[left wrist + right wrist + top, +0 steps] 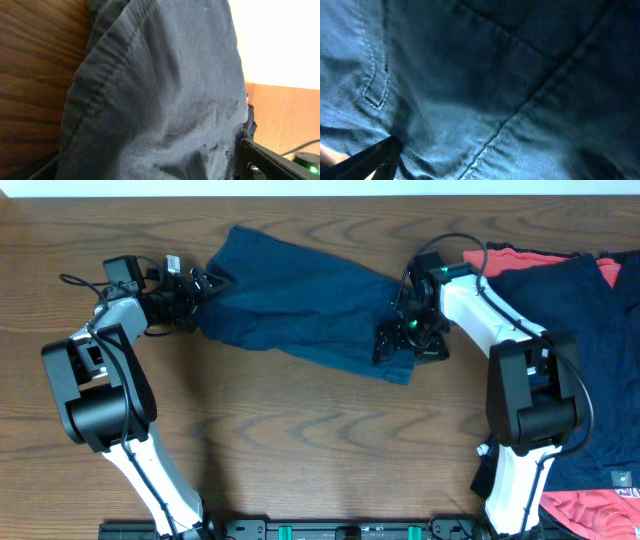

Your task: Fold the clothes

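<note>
A navy blue garment (300, 305) lies spread across the middle of the table, running from upper left to lower right. My left gripper (207, 288) is at its left edge and is open at the bunched fabric, which covers the middle of the left wrist view (165, 100). My right gripper (397, 340) is on its right end and is open at the cloth. Seamed navy fabric fills the right wrist view (495, 85). Two dark finger edges show in the left wrist view, only one in the right.
A pile of more clothes lies at the right: a large navy piece (575, 320) over coral-red ones (515, 255), with more coral-red at the lower right (590, 510). The brown wooden table (300, 440) shows in front. A white wall runs along the far edge.
</note>
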Motion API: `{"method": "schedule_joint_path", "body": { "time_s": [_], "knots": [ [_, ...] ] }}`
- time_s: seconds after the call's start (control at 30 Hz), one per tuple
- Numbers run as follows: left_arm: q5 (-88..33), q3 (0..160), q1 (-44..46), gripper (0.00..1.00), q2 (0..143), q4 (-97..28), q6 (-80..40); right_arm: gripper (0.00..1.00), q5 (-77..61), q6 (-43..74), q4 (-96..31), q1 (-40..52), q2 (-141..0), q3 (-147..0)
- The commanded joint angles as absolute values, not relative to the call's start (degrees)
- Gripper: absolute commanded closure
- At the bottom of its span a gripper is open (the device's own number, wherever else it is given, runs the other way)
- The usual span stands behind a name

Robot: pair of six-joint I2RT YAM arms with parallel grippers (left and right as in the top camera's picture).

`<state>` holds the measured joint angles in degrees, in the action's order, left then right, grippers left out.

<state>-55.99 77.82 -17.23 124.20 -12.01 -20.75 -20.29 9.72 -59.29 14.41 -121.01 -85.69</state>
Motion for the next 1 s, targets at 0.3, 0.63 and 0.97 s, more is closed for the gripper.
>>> {"method": "schedule_joint_path", "body": {
  "time_s": [0.3, 0.63, 0.97],
  "knots": [
    [-55.0, 76.9, -17.3, 0.02, 126.7, -15.9, -18.0, 0.01, -26.3, 7.9, -56.1, 6.4, -122.1, -84.0],
    [-58.5, 76.9, -17.3, 0.02, 126.7, -16.3, -16.5, 0.01, -34.1, 5.7, -47.7, 6.4, -122.1, -79.1],
    [-59.4, 76.9, -17.3, 0.02, 126.7, -16.5, -16.3, 0.01, -42.5, 11.8, -36.8, 10.2, -122.3, -73.1]
  ]
}}
